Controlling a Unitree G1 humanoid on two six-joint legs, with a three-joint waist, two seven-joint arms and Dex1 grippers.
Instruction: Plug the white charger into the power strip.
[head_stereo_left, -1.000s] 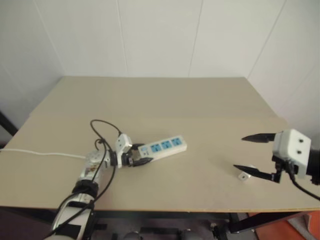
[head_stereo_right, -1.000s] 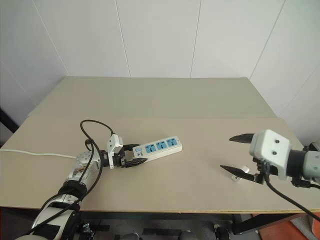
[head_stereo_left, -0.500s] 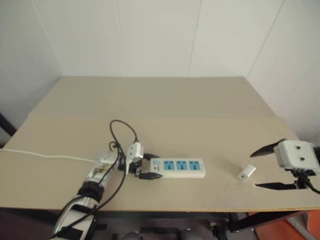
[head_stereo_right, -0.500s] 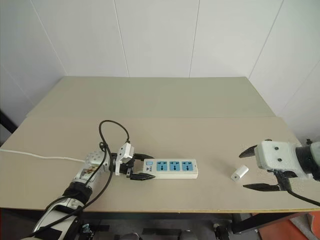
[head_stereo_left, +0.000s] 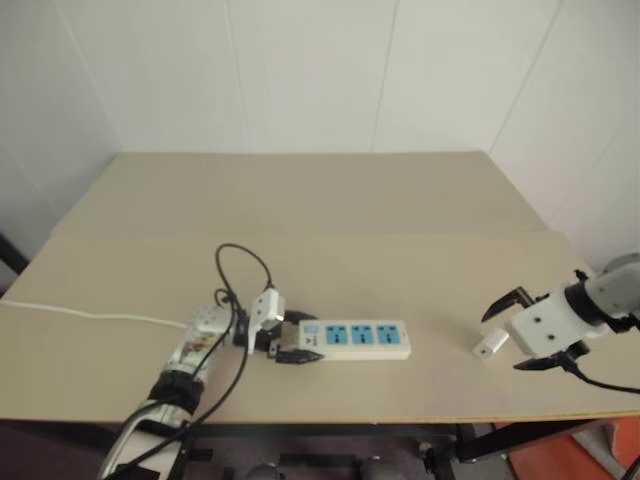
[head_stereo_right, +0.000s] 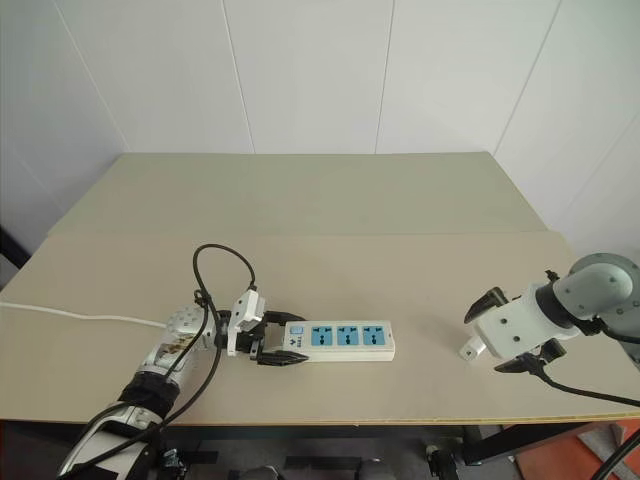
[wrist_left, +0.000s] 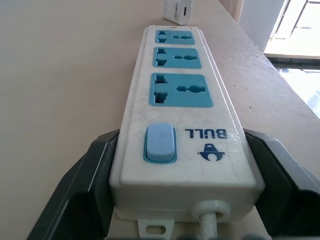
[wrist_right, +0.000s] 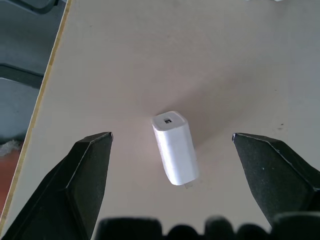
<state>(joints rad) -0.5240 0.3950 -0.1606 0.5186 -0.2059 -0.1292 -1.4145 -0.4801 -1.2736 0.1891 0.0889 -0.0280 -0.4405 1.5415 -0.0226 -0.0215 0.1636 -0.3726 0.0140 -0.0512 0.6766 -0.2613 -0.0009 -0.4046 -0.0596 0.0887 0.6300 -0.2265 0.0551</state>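
Right gripper (wrist_right: 170, 150) hangs above the white charger (wrist_right: 174, 147), fingers spread wide with the charger lying on its side between and below them, touching neither; its port face points away from the wrist, a prong tip peeking from the near end. Left gripper (wrist_left: 182, 200) is clamped across the switch end of the power strip (wrist_left: 182, 115), one black finger against each long side, the strip lying flat on the table (head_stereo_left: 330, 200) and running straight out ahead of that gripper; the charger sits well past the strip's far end. Risks, as I judge them: the charger lies at a slant to the right fingers, so closing as they stand could pinch it corner to corner and twist or squirt it out; it is near the table's front edge, so a nudge could send it off. A grip covering the prong end would leave nothing to insert. The strip is held at one end only, so pushing at a far socket may pivot it. Count: one charger, one strip, three blue sockets, one switch, one cord (head_stereo_left: 90, 312), two grippers.
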